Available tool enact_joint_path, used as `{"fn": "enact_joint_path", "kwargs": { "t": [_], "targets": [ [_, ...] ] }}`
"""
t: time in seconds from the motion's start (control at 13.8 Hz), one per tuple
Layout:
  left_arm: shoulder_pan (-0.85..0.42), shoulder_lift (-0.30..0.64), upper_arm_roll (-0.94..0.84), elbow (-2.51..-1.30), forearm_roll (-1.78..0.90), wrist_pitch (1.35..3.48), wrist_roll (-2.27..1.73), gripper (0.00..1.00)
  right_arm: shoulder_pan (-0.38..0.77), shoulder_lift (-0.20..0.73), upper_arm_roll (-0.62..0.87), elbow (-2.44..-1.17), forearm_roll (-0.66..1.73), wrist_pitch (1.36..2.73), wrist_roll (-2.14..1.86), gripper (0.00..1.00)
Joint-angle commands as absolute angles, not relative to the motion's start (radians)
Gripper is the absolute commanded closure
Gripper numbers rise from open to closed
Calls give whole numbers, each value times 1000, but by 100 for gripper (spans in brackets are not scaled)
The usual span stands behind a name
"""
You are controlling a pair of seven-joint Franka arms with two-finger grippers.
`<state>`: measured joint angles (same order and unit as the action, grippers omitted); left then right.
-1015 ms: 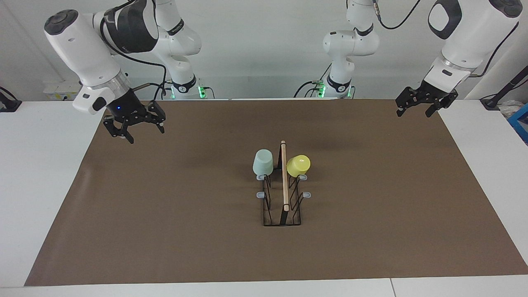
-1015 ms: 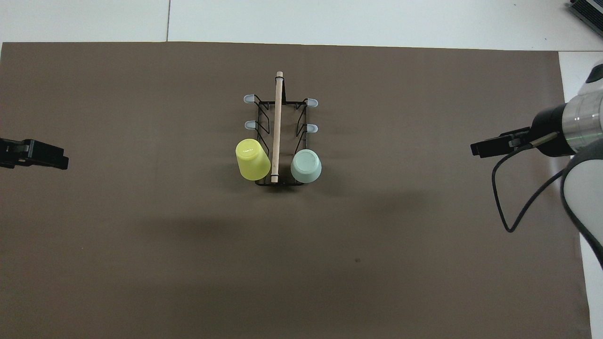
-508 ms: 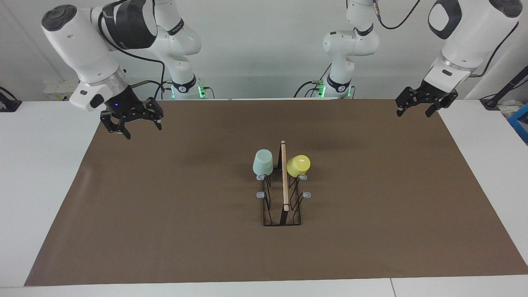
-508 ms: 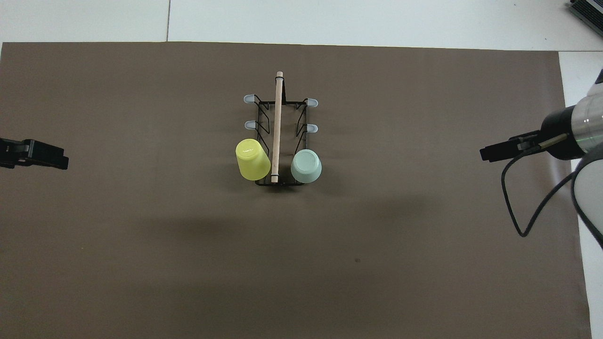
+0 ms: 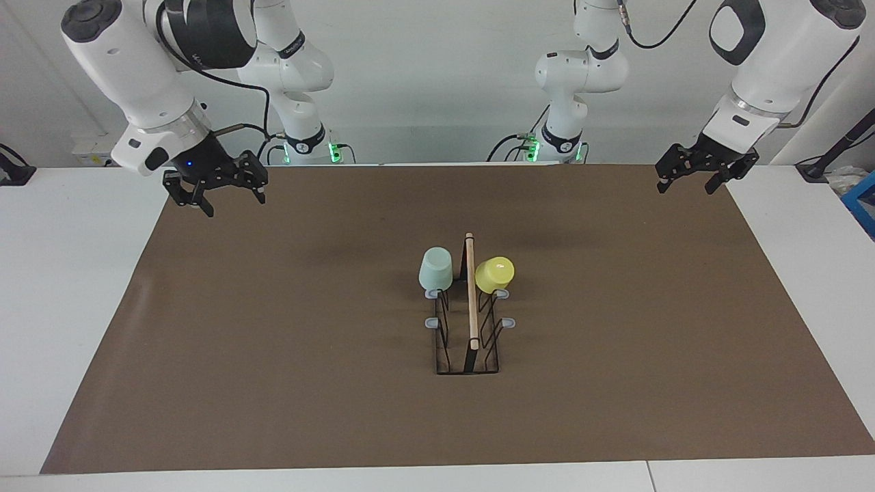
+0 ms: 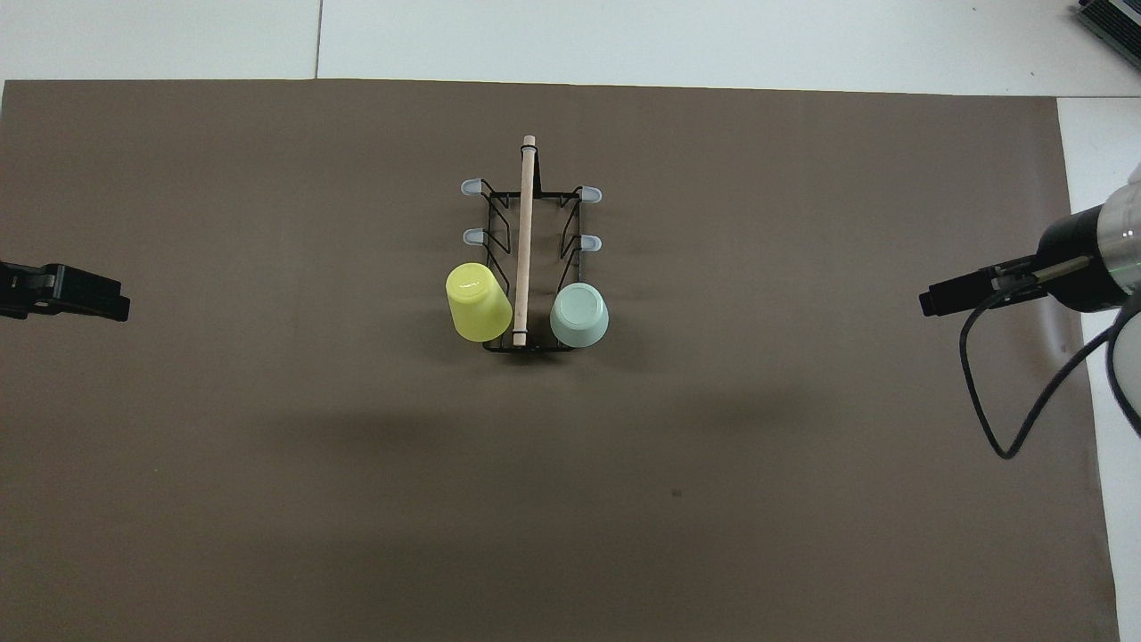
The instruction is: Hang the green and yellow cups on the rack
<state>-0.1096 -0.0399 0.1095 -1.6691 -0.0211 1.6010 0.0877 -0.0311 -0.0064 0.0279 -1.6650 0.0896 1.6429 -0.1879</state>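
The right pincer (image 5: 215,198) hangs released and empty over the brown mat's (image 5: 273,342) edge, well apart from the rack (image 5: 469,328), toward the right arm's end of the surface (image 5: 61,307). The rack stands mid-mat. The green cup (image 5: 435,268) sits upside down on the rack's peg nearest the robots, on the side toward the right arm; the yellow cup (image 5: 494,273) hangs tilted on the matching peg across the wooden rod (image 5: 471,294). The left pincer (image 5: 689,179), also released and empty, hangs over the mat's opposite edge, well apart from the rack.
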Motion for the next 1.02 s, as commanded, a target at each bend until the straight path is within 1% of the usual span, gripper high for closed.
{"fn": "enact_joint_path", "kwargs": {
  "t": [0.0, 0.36, 0.51, 0.8, 0.94],
  "targets": [
    [-109, -58, 109, -1681, -3, 1606, 77, 0, -26, 3, 28, -1608, 2, 1594, -150, 0],
    [-109, -58, 109, -1681, -3, 1605, 77, 0, -25, 2, 11, -1601, -67, 1575, -146, 0],
    [-109, -57, 109, -1681, -3, 1605, 77, 0, -31, 2, 11, -1601, -49, 1580, -137, 0],
    [-110, -58, 107, -1681, -3, 1602, 77, 0, -23, 3, 12, -1606, -40, 1615, -85, 0],
    [-121, -57, 110, -1678, -3, 1603, 74, 0, -23, 2, 12, -1624, -22, 1661, -68, 0]
  ]
}}
